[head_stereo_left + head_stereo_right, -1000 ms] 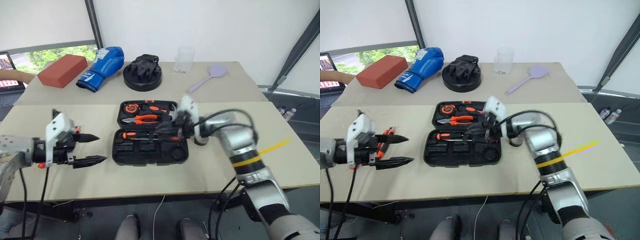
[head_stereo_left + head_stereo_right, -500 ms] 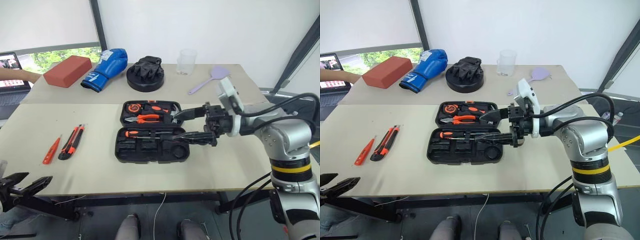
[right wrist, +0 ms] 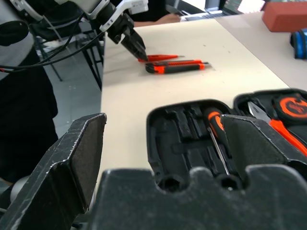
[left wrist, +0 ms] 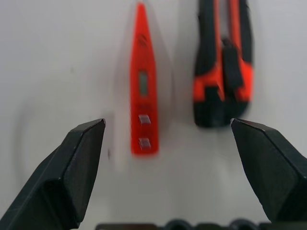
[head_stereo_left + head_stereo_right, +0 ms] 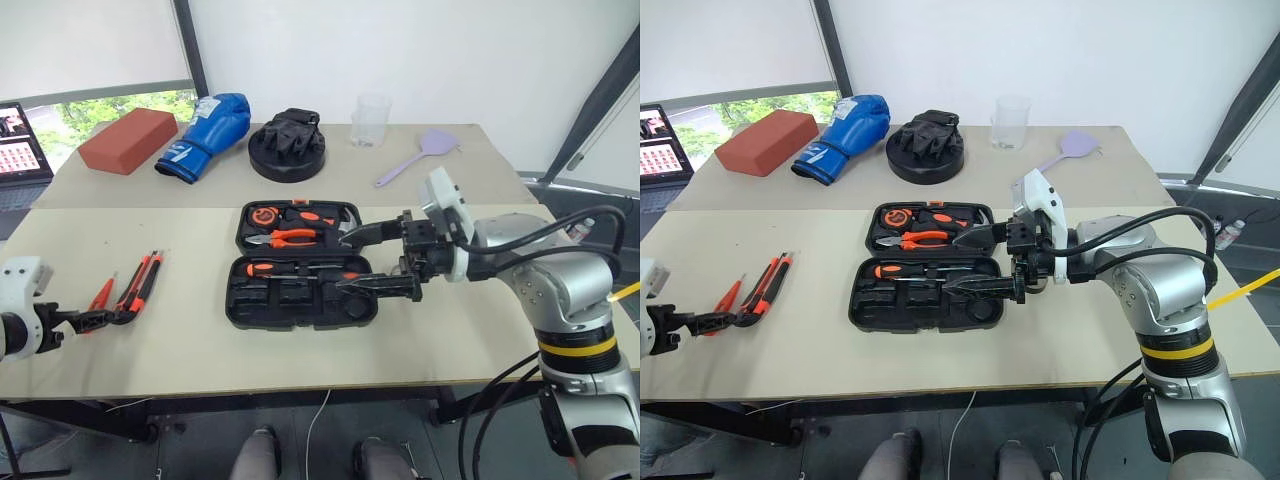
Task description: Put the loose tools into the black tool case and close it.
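The black tool case (image 5: pixel 300 300) lies open in the middle of the table. It holds pliers, a tape measure and two orange-handled screwdrivers (image 5: pixel 290 268). My right gripper (image 5: pixel 345 263) hovers over the case's right end, open and empty. At the table's left edge lie the red tester screwdriver (image 4: pixel 140 96) and the orange-black utility knife (image 4: pixel 223 72), side by side. My left gripper (image 5: pixel 95 318) is open just short of their near ends, and the tester lies between the lines of its fingers (image 4: pixel 72 167). It touches neither tool.
On the far table stand a red brick (image 5: pixel 125 140), a blue boxing glove (image 5: pixel 205 135), a black disc with gloves (image 5: pixel 287 148), a clear cup (image 5: pixel 370 120) and a lilac spatula (image 5: pixel 420 155). A laptop (image 5: pixel 25 140) sits at the far left.
My left gripper has swung away from the case's left side, out to the tester and knife at the table's left edge. My right gripper has opened and drawn back slightly over the case.
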Tool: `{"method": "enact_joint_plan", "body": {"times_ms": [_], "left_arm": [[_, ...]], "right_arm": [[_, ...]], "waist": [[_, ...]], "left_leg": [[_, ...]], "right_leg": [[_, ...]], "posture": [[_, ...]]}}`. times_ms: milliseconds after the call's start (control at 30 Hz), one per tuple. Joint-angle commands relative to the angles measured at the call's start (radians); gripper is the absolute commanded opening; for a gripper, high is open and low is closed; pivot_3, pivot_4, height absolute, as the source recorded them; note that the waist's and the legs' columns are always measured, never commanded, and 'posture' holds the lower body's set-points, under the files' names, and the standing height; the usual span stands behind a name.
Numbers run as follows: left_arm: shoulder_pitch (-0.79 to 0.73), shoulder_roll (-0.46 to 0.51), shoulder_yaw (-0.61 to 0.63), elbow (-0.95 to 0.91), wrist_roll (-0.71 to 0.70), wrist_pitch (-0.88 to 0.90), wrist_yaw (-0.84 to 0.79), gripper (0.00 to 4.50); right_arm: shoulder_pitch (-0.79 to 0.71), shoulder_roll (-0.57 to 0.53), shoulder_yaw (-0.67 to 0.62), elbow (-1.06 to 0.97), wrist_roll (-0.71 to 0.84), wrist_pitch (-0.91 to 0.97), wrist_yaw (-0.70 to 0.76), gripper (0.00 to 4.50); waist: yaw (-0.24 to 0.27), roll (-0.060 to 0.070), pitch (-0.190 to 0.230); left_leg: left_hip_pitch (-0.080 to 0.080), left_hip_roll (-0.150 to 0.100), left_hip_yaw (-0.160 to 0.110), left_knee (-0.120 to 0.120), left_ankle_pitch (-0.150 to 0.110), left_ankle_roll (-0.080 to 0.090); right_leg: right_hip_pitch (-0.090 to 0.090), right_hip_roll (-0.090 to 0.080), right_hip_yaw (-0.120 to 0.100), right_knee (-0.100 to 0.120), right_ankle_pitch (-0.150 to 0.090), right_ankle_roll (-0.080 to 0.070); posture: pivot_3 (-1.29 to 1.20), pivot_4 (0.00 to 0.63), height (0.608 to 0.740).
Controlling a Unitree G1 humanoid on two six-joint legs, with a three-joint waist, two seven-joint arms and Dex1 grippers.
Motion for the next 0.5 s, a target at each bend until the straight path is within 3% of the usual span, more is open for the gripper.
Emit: {"method": "enact_joint_plan", "body": {"times_ms": [33,433,500], "left_arm": [[-0.093,0.056,-0.039,0.075,0.028,-0.045,-0.022,4.50],[-0.389,-0.017,-0.346,0.478,0.190,-0.171,-0.078,4.50],[-0.413,-0.032,-0.373,0.535,0.218,-0.188,-0.084,3.96]], "right_arm": [[0.010,-0.024,-0.053,-0.049,0.040,0.006,-0.027,4.43],[0.022,-0.060,-0.079,-0.077,0.096,0.022,-0.073,4.43],[0.027,-0.066,-0.084,-0.079,0.101,0.026,-0.085,4.50]], "waist": [[-0.002,0.000,0.000],[0.005,-0.001,0.000],[0.007,-0.001,0.000]], "left_leg": [[-0.001,0.000,0.000,0.000,0.000,0.000],[-0.001,0.000,0.000,0.003,0.000,-0.001],[-0.001,0.000,0.000,0.003,0.000,0.000]], "right_leg": [[0.000,0.000,0.000,0.000,0.000,0.000],[0.001,0.000,0.000,0.001,0.001,0.001],[0.001,0.000,0.000,0.001,0.001,0.001]], "posture": [[0.00,0.150,0.735],[0.00,0.150,0.735],[0.00,0.150,0.735]]}}
